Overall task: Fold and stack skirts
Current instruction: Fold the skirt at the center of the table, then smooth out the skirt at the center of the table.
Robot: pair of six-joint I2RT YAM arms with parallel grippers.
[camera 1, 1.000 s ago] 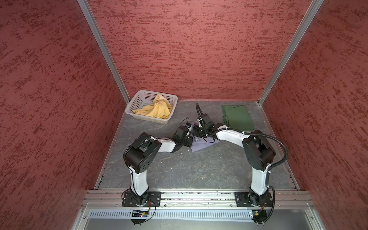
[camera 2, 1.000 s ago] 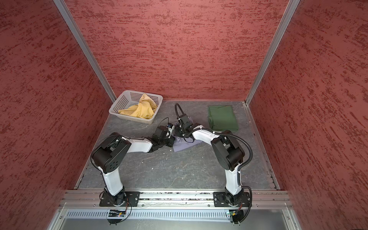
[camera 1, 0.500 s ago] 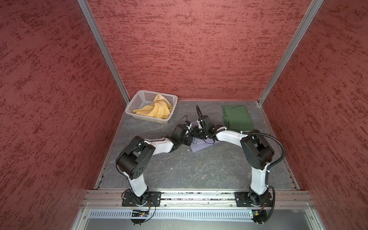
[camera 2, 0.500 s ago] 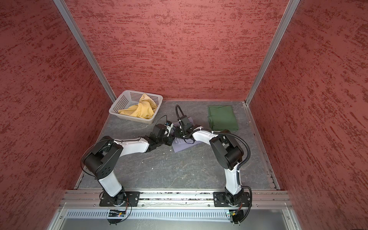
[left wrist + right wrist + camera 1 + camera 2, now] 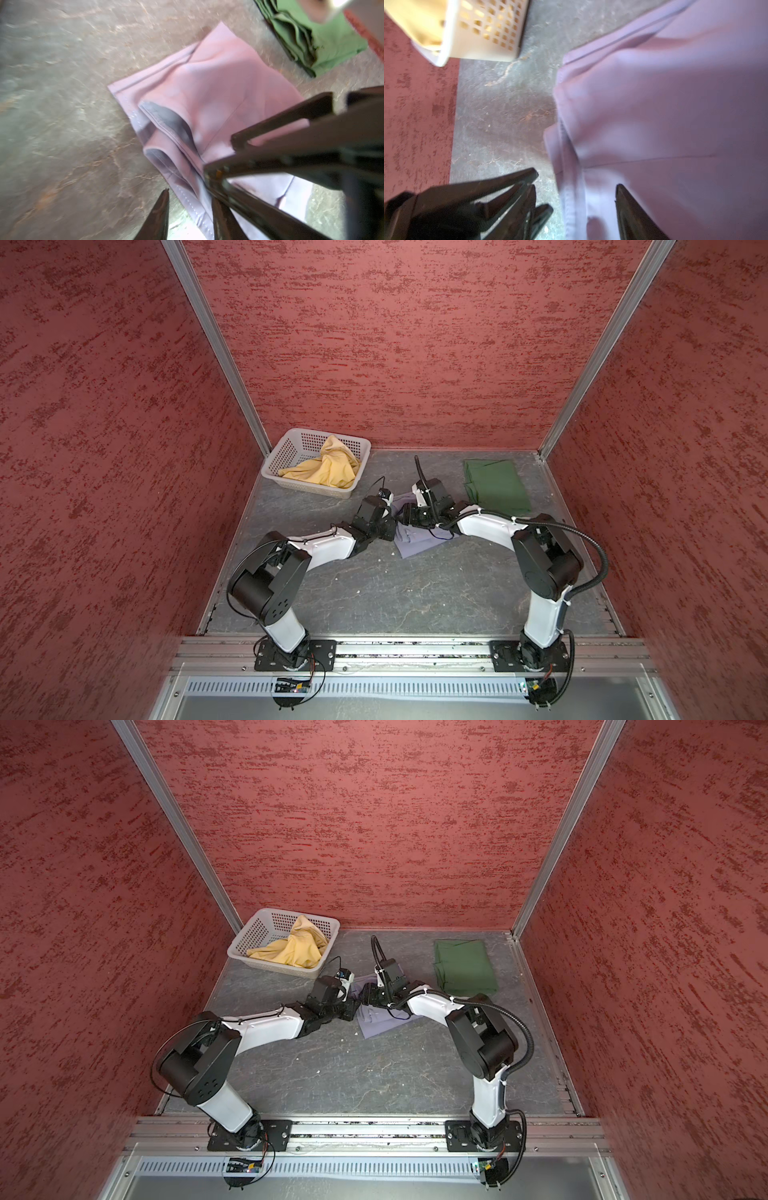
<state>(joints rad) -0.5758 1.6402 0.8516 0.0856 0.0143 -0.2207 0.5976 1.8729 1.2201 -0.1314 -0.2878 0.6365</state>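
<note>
A pale lavender-grey skirt (image 5: 417,542) (image 5: 380,1024) lies folded at mid-table. My left gripper (image 5: 390,526) (image 5: 190,209) stands open at its left edge, the stitched hem (image 5: 194,204) lying between its fingertips. My right gripper (image 5: 405,517) (image 5: 583,199) is open just above the same edge, close against the left one. Its black fingers (image 5: 280,124) show in the left wrist view. A dark green skirt (image 5: 496,486) (image 5: 463,968) (image 5: 324,41) lies folded at the back right. A mustard yellow skirt (image 5: 328,469) (image 5: 297,949) sits crumpled in the basket.
A white perforated basket (image 5: 291,444) (image 5: 257,924) (image 5: 483,31) stands at the back left corner. Red textured walls (image 5: 395,344) close in the grey table (image 5: 395,597) on three sides. A metal rail (image 5: 407,649) runs along the front.
Both grippers have opened from shut and let go of the lavender-grey skirt, which now rests on the table. The left arm's elbow has swung lower and to the left.
</note>
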